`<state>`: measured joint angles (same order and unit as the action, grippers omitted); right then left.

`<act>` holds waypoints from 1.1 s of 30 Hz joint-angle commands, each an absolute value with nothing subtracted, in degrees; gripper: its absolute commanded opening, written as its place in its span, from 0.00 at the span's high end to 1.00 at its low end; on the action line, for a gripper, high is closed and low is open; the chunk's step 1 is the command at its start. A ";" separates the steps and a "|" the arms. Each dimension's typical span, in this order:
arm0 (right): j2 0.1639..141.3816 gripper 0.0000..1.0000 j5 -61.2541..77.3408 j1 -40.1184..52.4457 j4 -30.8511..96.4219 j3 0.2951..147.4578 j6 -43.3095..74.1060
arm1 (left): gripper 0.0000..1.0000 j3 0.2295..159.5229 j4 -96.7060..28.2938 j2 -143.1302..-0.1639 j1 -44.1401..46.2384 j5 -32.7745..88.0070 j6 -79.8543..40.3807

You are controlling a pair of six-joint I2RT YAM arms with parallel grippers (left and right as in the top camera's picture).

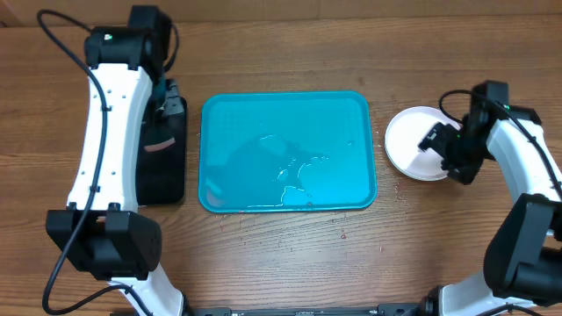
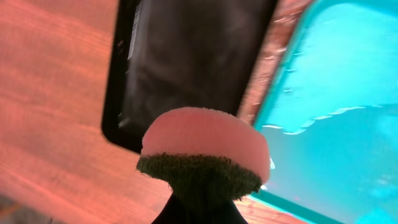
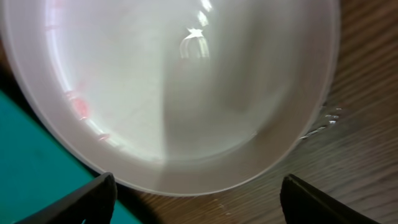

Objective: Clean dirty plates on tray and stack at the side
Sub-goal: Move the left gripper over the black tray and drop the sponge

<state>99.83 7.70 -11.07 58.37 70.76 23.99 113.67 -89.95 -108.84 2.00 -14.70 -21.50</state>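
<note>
A white plate (image 1: 413,140) lies on the wood right of the teal tray (image 1: 228,114). In the right wrist view the white plate (image 3: 180,87) fills the frame, with a small red smear near its left rim. My right gripper (image 1: 444,151) is open and empty at the plate's right edge; in its own view its fingers (image 3: 199,202) straddle the near rim. My left gripper (image 2: 199,214) is shut on a pink sponge with a dark green pad (image 2: 205,152), held above the black tray (image 2: 186,56). The blue-mint and yellow-green plates are not visible.
The teal tray holds no plates and has a film of water (image 1: 294,167); its corner also shows in the left wrist view (image 2: 336,93). The narrow black tray (image 1: 167,175) lies left of it under my left arm. Water drops lie on the wood by the plate (image 3: 323,121).
</note>
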 commanded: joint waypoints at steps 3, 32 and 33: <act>98.39 0.00 9.34 -1.96 59.40 77.01 22.24 | 0.96 104.62 -84.62 -109.27 -3.29 -16.01 -19.33; 93.06 0.00 8.27 10.87 62.70 87.85 15.79 | 0.00 92.77 -63.07 -106.17 -7.99 -15.18 -6.00; 92.09 0.00 7.57 10.87 64.14 89.86 14.79 | 0.00 95.96 -66.19 -105.34 -6.90 -15.29 -6.00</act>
<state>98.04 8.56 10.59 62.74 83.33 19.51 87.81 -62.48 -109.27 -9.80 -15.27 -6.35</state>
